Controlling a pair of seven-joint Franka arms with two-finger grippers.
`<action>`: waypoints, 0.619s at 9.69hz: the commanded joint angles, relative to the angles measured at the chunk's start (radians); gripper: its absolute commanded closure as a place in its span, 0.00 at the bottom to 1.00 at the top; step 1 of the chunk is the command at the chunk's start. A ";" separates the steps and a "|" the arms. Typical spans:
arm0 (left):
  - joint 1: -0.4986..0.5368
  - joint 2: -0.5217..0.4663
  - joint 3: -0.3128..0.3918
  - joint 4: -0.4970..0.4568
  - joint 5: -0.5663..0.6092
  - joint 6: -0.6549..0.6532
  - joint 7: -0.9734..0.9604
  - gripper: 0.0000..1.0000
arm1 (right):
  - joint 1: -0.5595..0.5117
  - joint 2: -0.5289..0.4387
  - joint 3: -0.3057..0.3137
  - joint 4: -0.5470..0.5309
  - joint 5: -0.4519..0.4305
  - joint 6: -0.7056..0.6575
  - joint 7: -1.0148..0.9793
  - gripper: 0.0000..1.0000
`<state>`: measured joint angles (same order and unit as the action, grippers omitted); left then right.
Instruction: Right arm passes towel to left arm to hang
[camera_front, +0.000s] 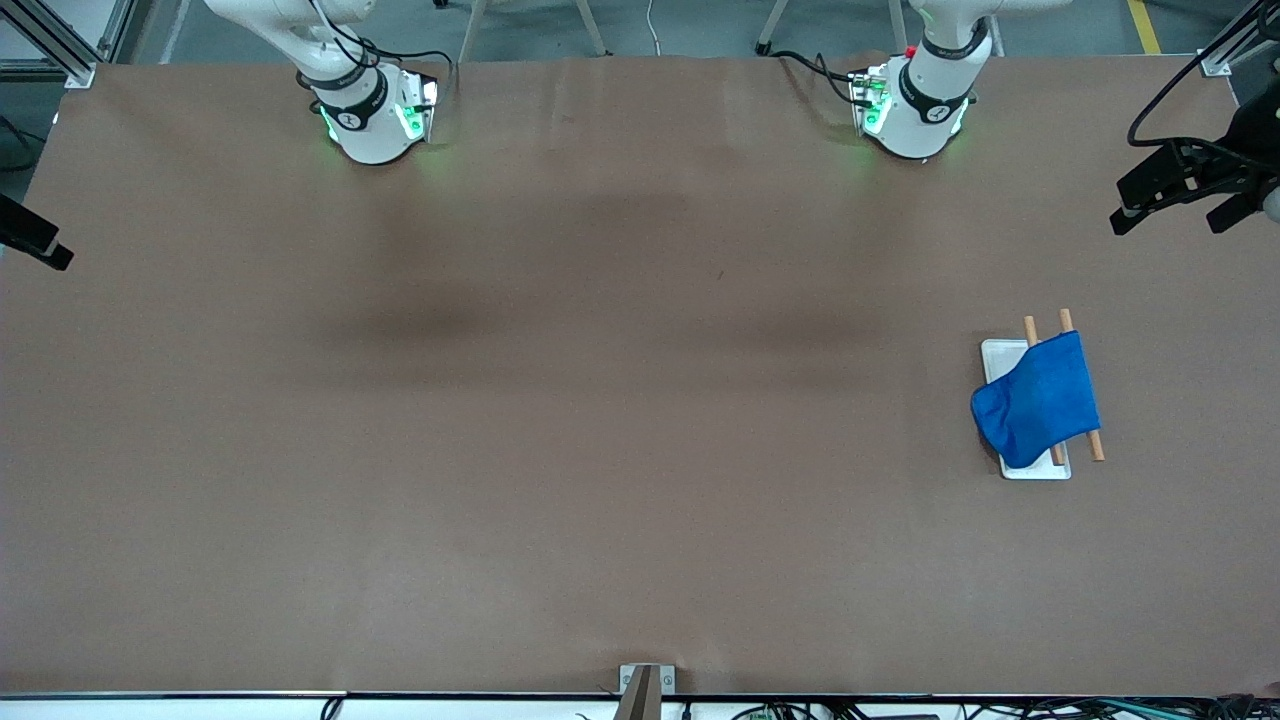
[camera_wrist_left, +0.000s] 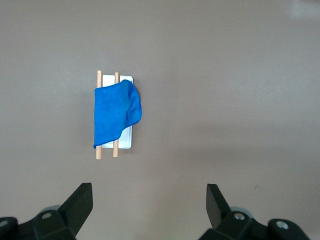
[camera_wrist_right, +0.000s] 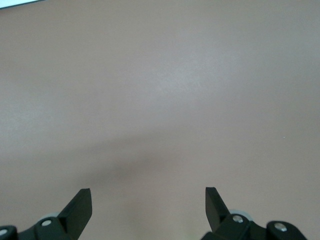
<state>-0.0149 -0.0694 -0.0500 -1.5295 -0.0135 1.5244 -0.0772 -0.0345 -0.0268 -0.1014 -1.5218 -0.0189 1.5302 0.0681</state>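
So the small bright blue cloth towel (camera_front: 1038, 402) is draped over two wooden dowel rails (camera_front: 1078, 385) on a white rectangular base (camera_front: 1000, 358), toward the left arm's end of the brown table (camera_front: 560, 420). Left gripper (camera_wrist_left: 149, 200) hangs above it, jaws wide apart. Right gripper (camera_wrist_right: 148, 201) is over bare table, jaws apart too.

Even, diffuse overhead light is covering the brown table (camera_front: 600, 450), leaving no harsh glare. Soft, blurry dark patches are lying across its middle in the front view, and a similar faint shadow band is crossing the right wrist view. Green indicator light is glowing around the 2 arm bases (camera_front: 372, 125) and spilling onto the surface. The towel (camera_front: 1040, 400) is showing saturated, crisp blue, casting only a thin shadow.
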 joint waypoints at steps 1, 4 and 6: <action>-0.007 -0.024 -0.004 -0.073 0.029 0.028 0.013 0.00 | -0.016 -0.013 0.017 -0.004 -0.007 0.014 0.015 0.00; -0.002 -0.020 -0.005 -0.077 0.027 0.023 0.025 0.00 | -0.015 -0.013 0.017 -0.004 -0.004 0.025 0.015 0.00; -0.002 -0.017 -0.005 -0.077 0.027 0.023 0.028 0.00 | -0.018 -0.013 0.017 -0.004 -0.004 0.028 0.015 0.00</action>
